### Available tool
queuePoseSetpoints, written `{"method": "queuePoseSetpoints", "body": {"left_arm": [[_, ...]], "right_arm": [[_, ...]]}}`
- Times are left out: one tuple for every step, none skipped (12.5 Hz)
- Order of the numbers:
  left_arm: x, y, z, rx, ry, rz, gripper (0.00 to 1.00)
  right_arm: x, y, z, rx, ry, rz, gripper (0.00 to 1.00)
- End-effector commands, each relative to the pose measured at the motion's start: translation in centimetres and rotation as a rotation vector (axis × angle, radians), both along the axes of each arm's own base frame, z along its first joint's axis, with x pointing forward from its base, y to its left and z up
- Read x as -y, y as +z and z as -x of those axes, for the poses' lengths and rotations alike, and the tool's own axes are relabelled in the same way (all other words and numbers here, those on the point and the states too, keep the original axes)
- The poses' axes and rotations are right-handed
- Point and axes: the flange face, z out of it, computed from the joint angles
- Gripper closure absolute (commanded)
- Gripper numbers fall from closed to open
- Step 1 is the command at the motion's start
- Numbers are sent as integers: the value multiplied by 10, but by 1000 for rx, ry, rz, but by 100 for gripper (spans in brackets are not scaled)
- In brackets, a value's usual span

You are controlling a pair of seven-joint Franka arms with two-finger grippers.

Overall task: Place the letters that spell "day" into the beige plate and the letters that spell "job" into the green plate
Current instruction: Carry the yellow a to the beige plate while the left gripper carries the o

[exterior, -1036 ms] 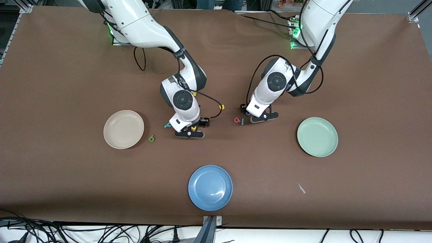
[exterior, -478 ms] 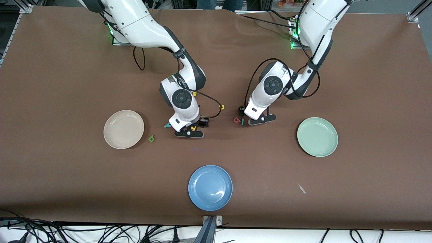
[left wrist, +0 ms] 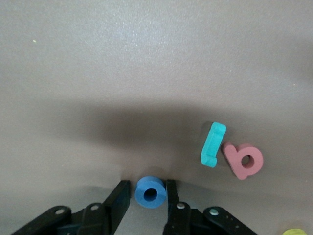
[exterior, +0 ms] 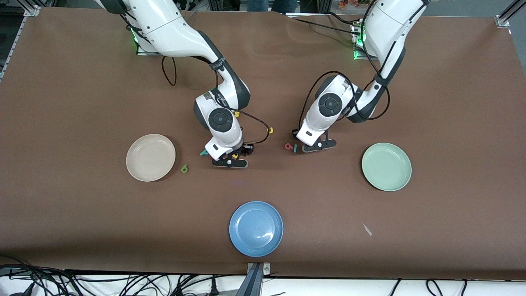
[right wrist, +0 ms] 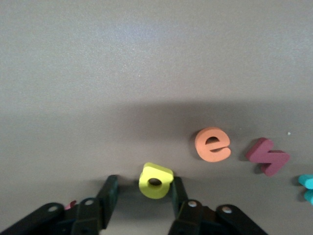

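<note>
My left gripper [left wrist: 148, 188] is down on the table and closing on the blue "o" [left wrist: 150, 192], which lies between its fingers. The teal "j" [left wrist: 213, 144] and the salmon "b" [left wrist: 243, 160] lie side by side next to it, apart from the fingers. My right gripper [right wrist: 145, 188] is also at the table and open. The yellow "d" [right wrist: 156, 180] leans on one finger, with a wide gap to the other. The teal "y" [exterior: 203, 153] lies beside that gripper. The green letter [exterior: 184, 168] lies near the beige plate [exterior: 150, 157]. Both that plate and the green plate [exterior: 386, 166] hold nothing.
An orange round letter [right wrist: 212, 144] and a dark red letter [right wrist: 267, 155] lie close to the right gripper. A yellow "s" [exterior: 270, 130] sits between the two arms. A blue plate [exterior: 256, 228] stands near the table's front edge. A small white scrap [exterior: 367, 229] lies nearby.
Both grippers have narrowed their fingers around their letters. The left hand has come down slightly. The letters and plates have stayed in place.
</note>
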Motion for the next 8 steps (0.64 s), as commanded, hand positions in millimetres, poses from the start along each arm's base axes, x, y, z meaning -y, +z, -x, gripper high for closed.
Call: {"method": "queuePoseSetpoints", "body": {"left_arm": [[6,-2,1,-8,-10,-34,65],[6,-1,0,-5,-10,-33,67],[5,-1,0,-5,-8,-33,72],[6,1,-1,-3,-8,-31,81],[3,2,-4,0,-3,-32,99],[2,5,-5,2,-2,-33,100],[-1,14,-10,-1,1,-39,100],[-5,27,-17,-20,-3,-57,100]], "right_arm": [[2,-3,8,-4,8,-2,69],[2,-3,8,-4,23,-1,73],[3,-3,8,-5,26,1,79],[4,-2,9,-5,26,0,84],[4,0,9,-4,28,-1,86],[5,4,7,-2,27,-1,90],[5,14,5,7,32,-7,90],[6,24,2,13,33,-12,90]]}}
